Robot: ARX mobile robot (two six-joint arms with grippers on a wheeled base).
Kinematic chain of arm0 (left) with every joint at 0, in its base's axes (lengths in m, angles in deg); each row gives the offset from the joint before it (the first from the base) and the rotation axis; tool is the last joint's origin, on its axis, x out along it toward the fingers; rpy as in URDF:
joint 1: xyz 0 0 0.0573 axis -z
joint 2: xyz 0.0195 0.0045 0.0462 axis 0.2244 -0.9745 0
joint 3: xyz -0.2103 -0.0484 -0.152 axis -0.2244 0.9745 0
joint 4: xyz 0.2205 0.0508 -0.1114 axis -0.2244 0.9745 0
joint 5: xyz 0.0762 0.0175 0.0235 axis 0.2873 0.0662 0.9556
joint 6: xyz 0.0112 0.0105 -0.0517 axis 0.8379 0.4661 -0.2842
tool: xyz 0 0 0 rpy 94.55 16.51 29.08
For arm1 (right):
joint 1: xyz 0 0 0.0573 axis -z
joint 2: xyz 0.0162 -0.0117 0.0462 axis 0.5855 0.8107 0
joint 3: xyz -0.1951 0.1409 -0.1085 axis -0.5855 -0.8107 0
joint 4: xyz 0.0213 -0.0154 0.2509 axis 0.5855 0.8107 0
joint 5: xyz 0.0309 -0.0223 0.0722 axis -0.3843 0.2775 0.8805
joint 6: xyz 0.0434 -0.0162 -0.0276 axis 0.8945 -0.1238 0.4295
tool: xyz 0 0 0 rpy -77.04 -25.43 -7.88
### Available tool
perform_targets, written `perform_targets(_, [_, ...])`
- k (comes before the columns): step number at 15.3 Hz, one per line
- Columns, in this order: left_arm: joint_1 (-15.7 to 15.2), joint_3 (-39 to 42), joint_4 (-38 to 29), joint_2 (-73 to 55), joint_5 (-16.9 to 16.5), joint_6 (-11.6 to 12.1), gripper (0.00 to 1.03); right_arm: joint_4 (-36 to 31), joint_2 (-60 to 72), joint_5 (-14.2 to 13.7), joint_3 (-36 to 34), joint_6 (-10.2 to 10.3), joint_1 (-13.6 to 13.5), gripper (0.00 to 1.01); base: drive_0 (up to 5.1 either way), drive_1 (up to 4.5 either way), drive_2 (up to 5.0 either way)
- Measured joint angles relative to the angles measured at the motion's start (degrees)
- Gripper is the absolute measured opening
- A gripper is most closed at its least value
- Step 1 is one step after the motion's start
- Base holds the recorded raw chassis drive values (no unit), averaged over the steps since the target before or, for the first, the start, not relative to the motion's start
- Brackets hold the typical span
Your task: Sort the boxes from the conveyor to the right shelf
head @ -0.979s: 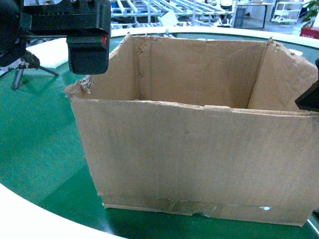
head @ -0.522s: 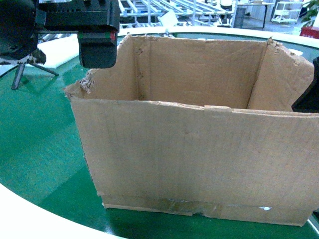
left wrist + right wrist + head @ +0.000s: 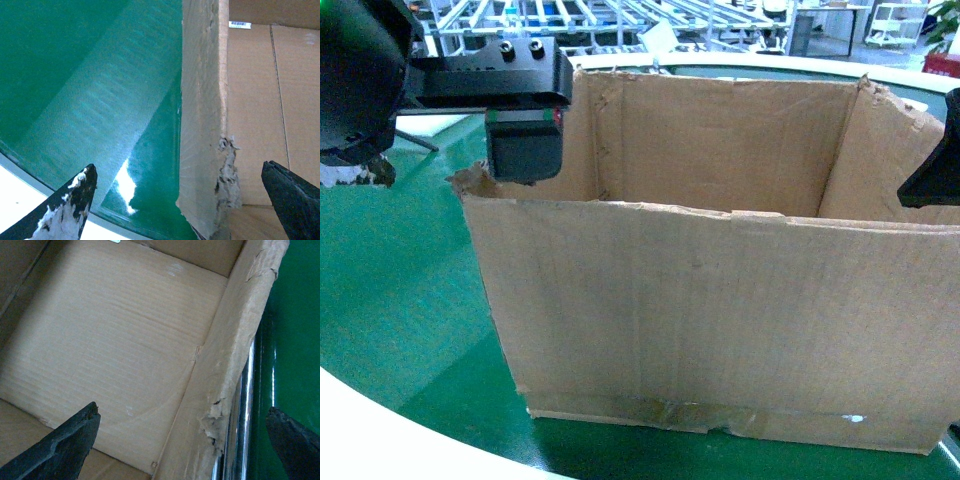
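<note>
The box (image 3: 720, 290) stands upright on the conveyor (image 3: 390, 300), open top up and empty inside, its near face square to the head camera. Its top rim is ragged and torn, worst at the near left corner. Clear tape and a small white spot mark the bottom edge of the near face.

Left gripper (image 3: 180, 200): jaws apart, straddling the left wall. In the left wrist view one finger (image 3: 75, 200) hangs over the belt outside the wall, the other (image 3: 292, 197) over the box floor inside. The wall between them is frayed and crushed at the rim. No contact is visible.

Right gripper (image 3: 185, 440): jaws apart, straddling the right wall in the same fashion, one finger (image 3: 60, 445) inside the box and the other (image 3: 295, 437) outside over the belt. Again no contact is visible. In the head view only a dark edge of this arm shows at the right border.

Assessment: the step in hand appears to be a two-sided grasp of the box walls ahead of a lift toward the shelf (image 3: 620, 15), of which steel rails show beyond the belt.

Recommendations:
- Bring both grippers lower before closing, so the pads bite sound board below the torn rim; the frayed edge would likely shear under load.
- Keep each wall centred between its jaws, so that closing does not fold it.
- Close both sides together and at matching height, or the box may tilt or twist on lifting.
- Lift straight up first to clear the belt.
</note>
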Motion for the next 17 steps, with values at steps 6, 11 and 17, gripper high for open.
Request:
perform_targets(6, [0.17,-2.40,-0.48,-5.03,1.79,-5.01,0.98,0.00,0.00,0.11,0.00,-0.02,0.02,0.98,0.0,0.00,0.0])
perform_targets(11, [0.61,-2.78,-1.77,-6.10,1.01,-6.23,0.98,0.00,0.00,0.11,0.00,-0.02,0.02,0.98,0.0,0.00,0.0])
perform_targets(17, [0.85,-2.78,-1.68,-6.10,1.01,-6.38,0.45,0.00,0.00,0.11,0.00,-0.04,0.00,0.33,0.0,0.00,0.0])
